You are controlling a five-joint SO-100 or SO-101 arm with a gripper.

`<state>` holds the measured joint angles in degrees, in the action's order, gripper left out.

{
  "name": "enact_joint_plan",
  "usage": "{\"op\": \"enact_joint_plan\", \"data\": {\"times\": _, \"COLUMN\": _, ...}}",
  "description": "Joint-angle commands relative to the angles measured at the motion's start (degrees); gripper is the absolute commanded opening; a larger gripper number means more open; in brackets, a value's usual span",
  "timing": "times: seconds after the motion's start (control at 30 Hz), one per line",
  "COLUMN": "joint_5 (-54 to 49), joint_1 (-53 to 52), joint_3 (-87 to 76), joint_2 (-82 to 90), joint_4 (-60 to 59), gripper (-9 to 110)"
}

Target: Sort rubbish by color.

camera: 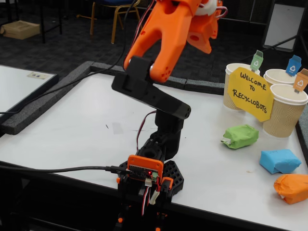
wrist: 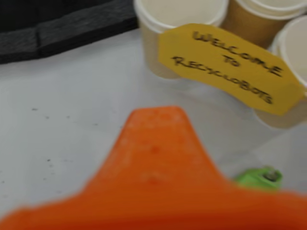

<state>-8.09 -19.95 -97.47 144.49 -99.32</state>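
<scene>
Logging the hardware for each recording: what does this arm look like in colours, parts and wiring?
The arm has orange plastic upper links and black lower links and motors. Its black base carries an orange-framed circuit board with a lit red light. Red, black and white wires run along it, and a black cable plugs in from the left. In the wrist view, one orange finger shows, blurred.

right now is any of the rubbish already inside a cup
No: in the fixed view the green lump, blue lump and orange lump all lie on the table, outside the cups.
</scene>
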Motion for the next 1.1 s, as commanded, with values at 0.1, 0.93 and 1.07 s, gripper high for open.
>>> {"op": "enact_joint_plan", "data": {"times": 0.1, "joint_5": -1.05, "joint_1": -5.62, "joint_3": 6.06, "joint_2": -0.09, "joint_4": -0.97, "gripper": 10}}
{"op": "enact_joint_plan", "data": {"times": 0.93, "joint_5": -7.47, "joint_1": -14.24, "joint_3": -7.12, "joint_2": -15.03, "joint_4": 1.58, "gripper": 9}}
{"op": "enact_joint_plan", "data": {"times": 1.07, "joint_5": -11.78, "joint_1": -16.70, "joint_3": -11.95, "joint_2": -17.75, "joint_4": 7.12, "gripper": 9}}
